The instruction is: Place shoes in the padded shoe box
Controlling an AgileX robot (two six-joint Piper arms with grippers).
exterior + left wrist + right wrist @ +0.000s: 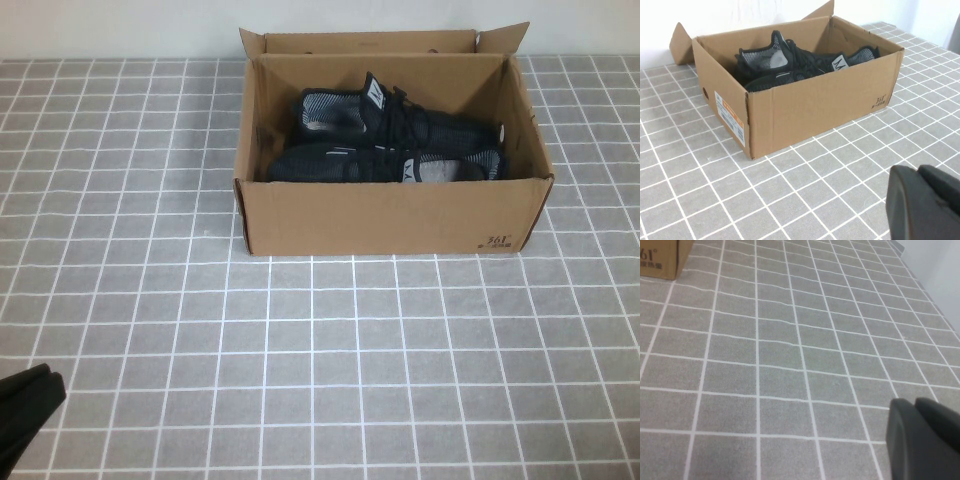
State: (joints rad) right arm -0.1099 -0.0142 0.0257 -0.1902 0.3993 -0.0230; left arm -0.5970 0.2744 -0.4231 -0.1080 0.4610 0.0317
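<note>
While both shoes (385, 145) lie side by side inside the open shoe box (390, 215) on the desk (330, 360), neither gripper holds anything. Left gripper (925, 205) sits at the desk's near-left corner, right gripper (922, 437) low over bare desk; fingers are closed on both.

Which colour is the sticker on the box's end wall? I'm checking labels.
White with orange print, on the shoe box's label; clearest in the left wrist view.

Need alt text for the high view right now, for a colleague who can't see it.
An open cardboard shoe box sits on the grey checked table with both black shoes inside. The left gripper rests at the near left corner; the right gripper is out of this view.
</note>
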